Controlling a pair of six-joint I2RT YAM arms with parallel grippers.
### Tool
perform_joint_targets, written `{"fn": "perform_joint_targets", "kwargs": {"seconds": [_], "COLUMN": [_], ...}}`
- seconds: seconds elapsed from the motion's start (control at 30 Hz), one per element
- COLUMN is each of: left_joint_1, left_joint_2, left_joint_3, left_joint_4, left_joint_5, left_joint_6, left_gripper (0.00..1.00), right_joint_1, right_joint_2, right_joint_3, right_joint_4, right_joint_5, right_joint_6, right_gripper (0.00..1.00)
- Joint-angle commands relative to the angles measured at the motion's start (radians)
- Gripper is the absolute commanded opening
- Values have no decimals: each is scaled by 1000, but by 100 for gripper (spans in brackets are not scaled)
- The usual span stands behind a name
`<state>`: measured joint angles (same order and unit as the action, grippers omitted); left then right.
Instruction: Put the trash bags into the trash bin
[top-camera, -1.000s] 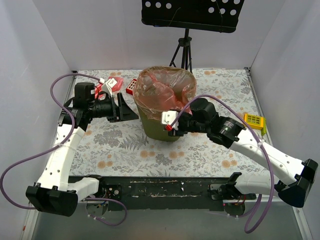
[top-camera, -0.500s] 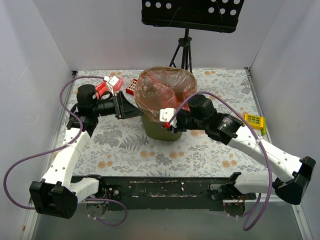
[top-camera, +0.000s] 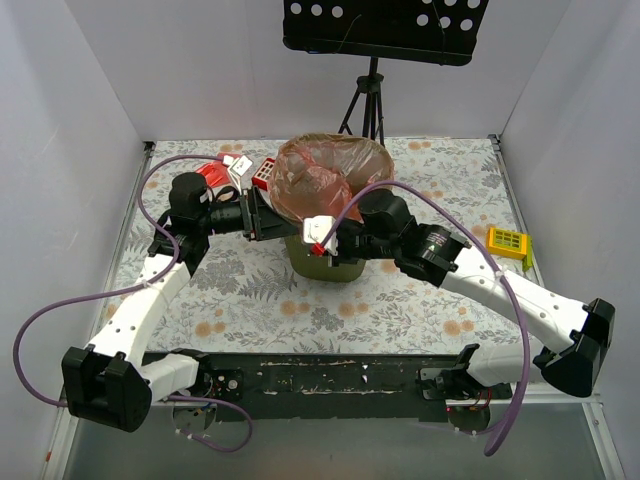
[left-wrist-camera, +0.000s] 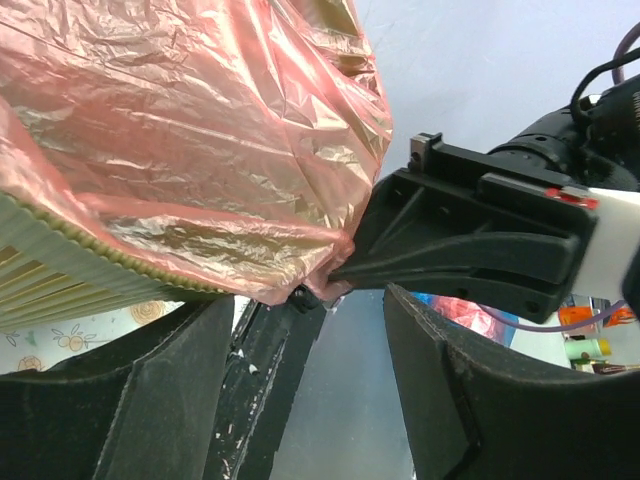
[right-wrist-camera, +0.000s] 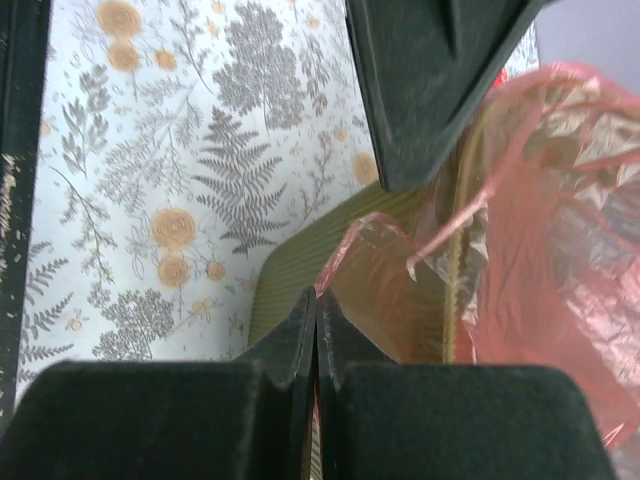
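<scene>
Both arms converge on the near-left rim of the bin (top-camera: 330, 268), which stands upright at mid-bench (top-camera: 420, 300).

Left hand (top-camera: 266, 215) extends from the left, level with the rim. It is released: its fingers (left-wrist-camera: 130, 400) are spread wide and grip nothing. In the left wrist view the bag (left-wrist-camera: 200, 130) lies just ahead of the spread fingers, above and to their left. No contact with either finger can be seen.

A small red box (top-camera: 262, 172) lies on the bench just behind this hand, beside the bin.

The bag sits in the bin. Its film billows above the mouth and is folded over the ribbed rim.

Right hand (top-camera: 308, 235) comes in from the right across the bin's near side. It is clenched, fingers pressed together. The left wrist view shows their tips pinching a drawn-out corner of the bag's lower edge, outside the rim. The rest of the bag lies to the right of this hand in its own wrist view.

A yellow block (top-camera: 508, 241) lies at the right edge of the bench, well apart from the bin.
</scene>
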<state>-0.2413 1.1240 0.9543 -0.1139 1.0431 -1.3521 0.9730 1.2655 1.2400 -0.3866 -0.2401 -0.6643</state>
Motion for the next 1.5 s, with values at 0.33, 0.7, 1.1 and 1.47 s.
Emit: {"fn": "perform_joint_targets", "kwargs": {"seconds": [0.33, 0.7, 1.1, 1.47], "left_joint_1": [-6, 109, 155, 154], "left_joint_2": [-27, -75, -40, 16], "left_joint_3": [-12, 26, -90, -184], "left_joint_4": [108, -114, -47, 138], "left_joint_5": [17, -17, -26, -8], "left_joint_6": [-33, 83, 77, 36], "left_gripper": [40, 0, 0, 0], "right_joint_1": [44, 44, 44, 44], "right_joint_2": [8, -61, -104, -141], "right_joint_3": [58, -46, -112, -249], "right_joint_4": [20, 6, 24, 92], "right_joint_5": [-139, -15, 42, 99], "right_joint_6": [23, 6, -1, -32], "right_gripper": [1, 20, 35, 34]}}
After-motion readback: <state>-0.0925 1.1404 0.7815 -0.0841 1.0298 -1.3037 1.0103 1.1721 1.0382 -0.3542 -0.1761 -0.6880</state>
